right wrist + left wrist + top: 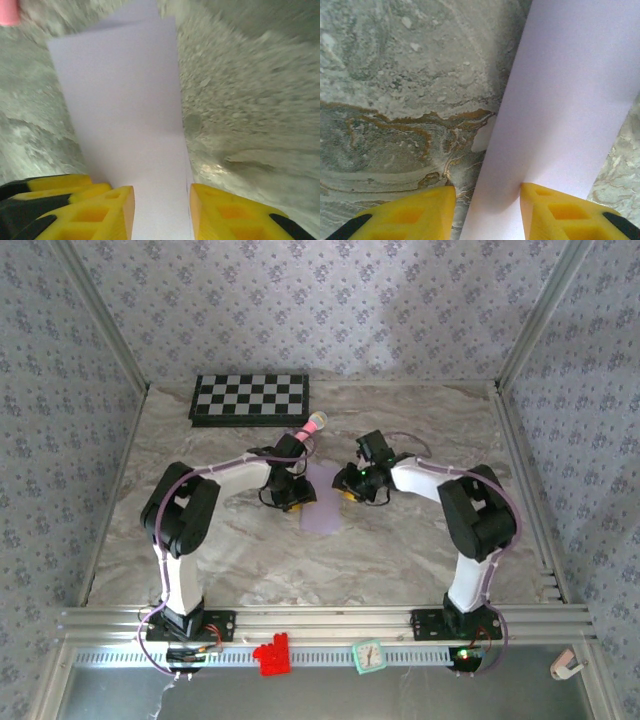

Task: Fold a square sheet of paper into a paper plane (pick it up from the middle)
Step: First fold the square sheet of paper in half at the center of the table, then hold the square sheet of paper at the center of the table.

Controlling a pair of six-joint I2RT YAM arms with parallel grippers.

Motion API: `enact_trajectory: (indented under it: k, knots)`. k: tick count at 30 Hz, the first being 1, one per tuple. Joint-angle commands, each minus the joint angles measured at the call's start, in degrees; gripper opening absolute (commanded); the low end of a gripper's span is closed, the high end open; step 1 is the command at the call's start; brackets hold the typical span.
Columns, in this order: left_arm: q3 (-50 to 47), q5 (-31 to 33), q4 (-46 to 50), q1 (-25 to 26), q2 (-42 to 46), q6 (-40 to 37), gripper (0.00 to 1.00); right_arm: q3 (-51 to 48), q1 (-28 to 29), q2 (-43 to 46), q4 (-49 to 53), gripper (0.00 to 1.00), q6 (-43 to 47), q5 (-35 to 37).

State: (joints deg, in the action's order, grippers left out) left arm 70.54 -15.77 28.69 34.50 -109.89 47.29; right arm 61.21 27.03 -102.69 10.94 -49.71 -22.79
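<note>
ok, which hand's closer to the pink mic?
Left. The left hand is at the paper's left edge, just nearside of the pink microphone. The right hand is at the paper's right edge, farther off.

My gripper has its yellow jaws apart. The folded pale-lavender sheet of paper lies flat in the gap and stretches away ahead. Marbled table flanks it on both sides. A blurred pink thing sits far ahead-left.
</note>
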Motion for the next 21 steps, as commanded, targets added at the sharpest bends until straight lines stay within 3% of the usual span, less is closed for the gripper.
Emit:
enact_trajectory:
  k: [1,21]
  knots:
    - [0.2,2.15,3.02,0.08,-3.81,1.29,0.42,-1.48,-1.25,3.03,-0.16,0.37,1.24,2.77]
    - [1.15,2.56,6.84,0.3,-7.66,3.34,0.48,-3.38,-2.08,2.33,-1.56,0.37,1.31,1.91]
